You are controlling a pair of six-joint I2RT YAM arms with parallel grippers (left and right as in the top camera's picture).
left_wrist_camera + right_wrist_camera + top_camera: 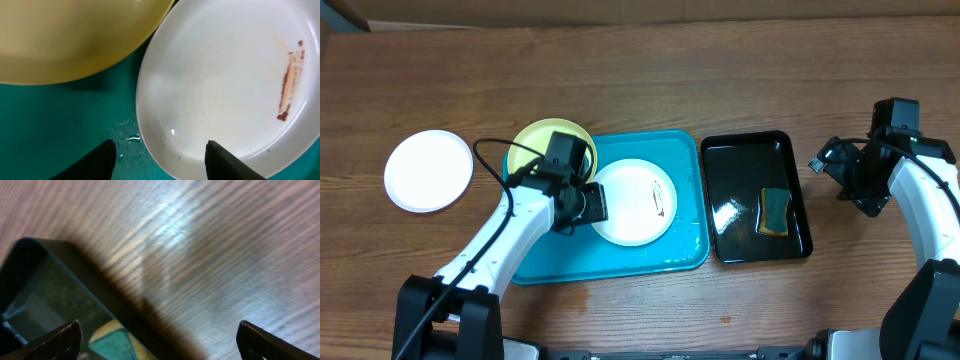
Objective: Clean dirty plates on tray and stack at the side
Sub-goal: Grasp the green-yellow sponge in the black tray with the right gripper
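Observation:
A white plate [635,200] with a dark red-brown smear lies in the turquoise tray [660,255]. A pale yellow-green plate [535,145] sits at the tray's back left corner, partly under my left arm. Another white plate [428,170] lies on the table left of the tray. My left gripper [592,203] is open at the smeared plate's left rim; in the left wrist view the gripper [161,152] straddles that plate's [225,85] edge above the wet tray [60,125], the yellow-green plate [70,40] behind. My right gripper [840,170] is open above bare table right of the black tray.
A glossy black tray [740,165] stands right of the turquoise tray and holds a yellow-and-green sponge [776,212]. The right wrist view shows the black tray's corner [45,280], the sponge [117,342] and wooden table [225,255].

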